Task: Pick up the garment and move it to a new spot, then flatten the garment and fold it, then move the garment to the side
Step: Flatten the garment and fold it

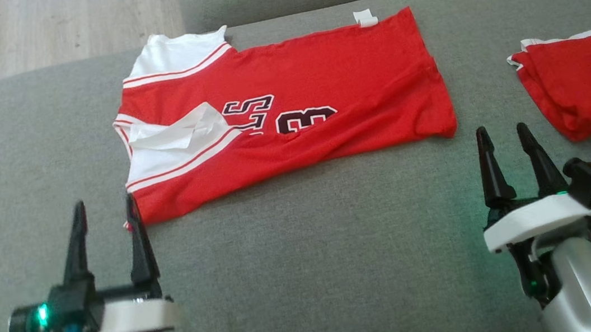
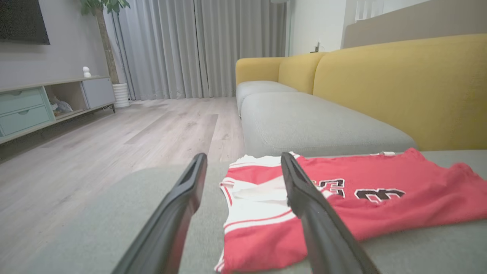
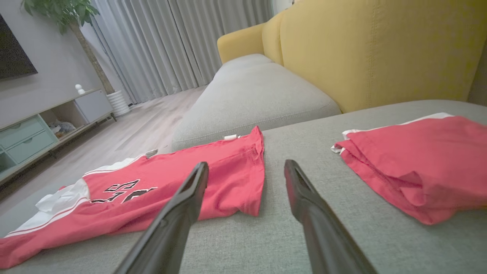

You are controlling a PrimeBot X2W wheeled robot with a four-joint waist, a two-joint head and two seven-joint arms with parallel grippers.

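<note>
I am looking down from the head camera on a grey sofa seat (image 1: 313, 265). A red basketball jersey (image 1: 330, 82), with white shoulder panels and dark numerals, is lying spread and slightly wrinkled across the upper middle of the frame. Its long axis is running left to right, with the white neck end pointing left and the hem pointing right.

The left gripper (image 1: 104, 202) is sitting at the lower left with its two dark fingers spread apart and holding nothing. Its inner fingertip is reaching the jersey's lower left corner, though I cannot tell whether it is touching the cloth.

The right gripper (image 1: 501, 129) is sitting at the lower right, fingers likewise spread and empty. They are pointing at bare cushion just right of and below the hem's near corner, between the jersey and a second red garment (image 1: 585, 91) that is lying bunched at the right edge.

So the jersey is lying ahead of both sets of fingers, higher in the frame, one end to each arm. I am judging the left arm nearer its corner. The right would need to shift left to meet the hem.
</note>
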